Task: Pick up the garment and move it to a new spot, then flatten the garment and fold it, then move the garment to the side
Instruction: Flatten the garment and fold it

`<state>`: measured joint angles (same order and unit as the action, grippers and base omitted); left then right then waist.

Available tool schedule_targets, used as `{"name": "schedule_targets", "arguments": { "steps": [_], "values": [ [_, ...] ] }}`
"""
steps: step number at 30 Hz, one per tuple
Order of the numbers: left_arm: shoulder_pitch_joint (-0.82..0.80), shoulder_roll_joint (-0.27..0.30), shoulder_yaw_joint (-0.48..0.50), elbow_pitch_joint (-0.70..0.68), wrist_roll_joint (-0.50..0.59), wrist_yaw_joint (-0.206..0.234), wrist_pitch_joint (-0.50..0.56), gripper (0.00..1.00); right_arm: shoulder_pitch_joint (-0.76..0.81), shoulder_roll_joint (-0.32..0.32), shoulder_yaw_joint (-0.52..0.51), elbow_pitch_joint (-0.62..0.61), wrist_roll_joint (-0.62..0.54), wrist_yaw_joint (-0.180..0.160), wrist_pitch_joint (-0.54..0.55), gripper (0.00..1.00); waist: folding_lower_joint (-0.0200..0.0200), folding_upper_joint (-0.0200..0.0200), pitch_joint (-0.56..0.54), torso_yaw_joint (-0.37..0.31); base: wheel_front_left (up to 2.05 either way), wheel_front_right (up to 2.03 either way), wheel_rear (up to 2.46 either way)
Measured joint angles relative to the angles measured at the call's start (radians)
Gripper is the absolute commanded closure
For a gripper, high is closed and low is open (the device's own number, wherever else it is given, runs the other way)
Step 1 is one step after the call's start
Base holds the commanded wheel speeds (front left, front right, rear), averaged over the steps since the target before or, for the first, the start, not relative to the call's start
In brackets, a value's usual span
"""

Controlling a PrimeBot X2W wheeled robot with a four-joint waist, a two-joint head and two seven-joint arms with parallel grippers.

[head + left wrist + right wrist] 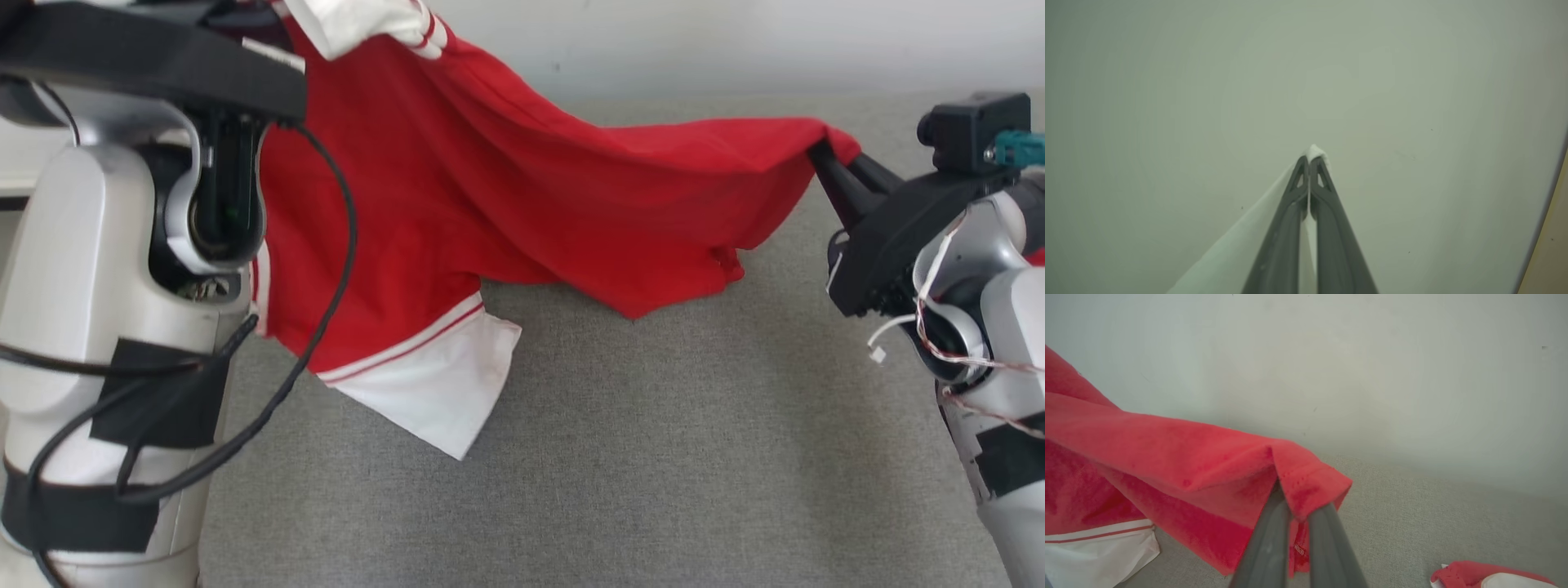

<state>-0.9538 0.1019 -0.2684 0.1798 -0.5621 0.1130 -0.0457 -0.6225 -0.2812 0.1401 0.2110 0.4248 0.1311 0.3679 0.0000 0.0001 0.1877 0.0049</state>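
One garment [490, 188], red with two white sleeves, hangs stretched between two grippers over a grey mat [653, 449].

The left gripper [1309, 161] is clenched. In the left wrist view a tuft of white cloth pokes out just past its tips, and more white cloth falls away below and to one side of the fingers, with a bare wall [1208, 81] behind.

The right gripper [824, 163] is clamped on a red hem corner. In the right wrist view the fold drapes over the tips and hides them, and the stitched hem shows beside the jaws.

The head view gives most of the span. From the right jaws the red cloth runs up and across towards the left arm and sags between them. One sleeve [441, 392] dangles low over the mat; the other [359, 24] is up near the left arm.

The right wrist view adds one small red-and-white cloth [1490, 575] lying on the mat, apart from the jaws on the side away from the garment. I cannot tell what it is.
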Motion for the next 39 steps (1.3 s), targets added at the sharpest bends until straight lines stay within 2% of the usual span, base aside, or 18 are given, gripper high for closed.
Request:
{"name": "schedule_targets", "arguments": {
  "steps": [12, 19, 26, 30, 33, 35, 36, 39],
  "values": [
    [-0.207, -0.026, -0.007, 0.188, 0.001, -0.006, -0.053, 1.00, -0.255, 0.045, 0.066, 0.149, 0.099, 0.000, -0.067, 1.00, 0.0002, 0.0001, 0.128, -0.017, 0.00, 0.00, 0.00],
    [-0.363, -0.023, -0.012, 0.320, 0.040, -0.006, -0.116, 1.00, -0.489, 0.139, 0.058, 0.331, 0.105, 0.000, -0.194, 1.00, 0.0003, 0.0001, 0.212, -0.041, 0.00, 0.00, 0.00],
    [-0.494, 0.006, -0.016, 0.405, 0.105, -0.008, -0.195, 1.00, -0.664, 0.204, 0.021, 0.520, 0.102, 0.000, -0.383, 1.00, 0.0003, 0.0001, 0.251, -0.085, 0.00, 0.00, 0.00],
    [-0.546, 0.004, 0.016, 0.375, 0.133, -0.002, -0.212, 1.00, -0.735, 0.217, -0.004, 0.608, 0.092, 0.000, -0.504, 1.00, 0.0003, 0.0001, 0.249, -0.099, 0.00, 0.00, 0.00],
    [-0.563, -0.001, 0.044, 0.268, 0.191, -0.010, -0.215, 1.00, -0.785, 0.223, -0.015, 0.644, 0.081, 0.000, -0.578, 1.00, -0.0001, -0.0001, 0.246, -0.101, 0.00, 0.00, 0.00],
    [-0.562, -0.009, 0.058, 0.198, 0.230, -0.024, -0.216, 1.00, -0.821, 0.224, -0.021, 0.653, 0.058, 0.000, -0.607, 1.00, -0.0002, -0.0002, 0.251, -0.100, 0.00, 0.00, 0.00],
    [-0.539, -0.021, 0.058, 0.151, 0.251, -0.047, -0.216, 1.00, -0.832, 0.223, -0.019, 0.664, 0.037, 0.000, -0.619, 1.00, -0.0002, -0.0003, 0.260, -0.096, 0.00, 0.00, 0.00],
    [-0.464, -0.036, 0.032, 0.141, 0.286, -0.072, -0.216, 1.00, -0.810, 0.220, 0.011, 0.694, 0.018, 0.000, -0.624, 1.00, 0.0000, -0.0001, 0.279, -0.086, 0.00, 0.00, 0.00]
  ]
}}
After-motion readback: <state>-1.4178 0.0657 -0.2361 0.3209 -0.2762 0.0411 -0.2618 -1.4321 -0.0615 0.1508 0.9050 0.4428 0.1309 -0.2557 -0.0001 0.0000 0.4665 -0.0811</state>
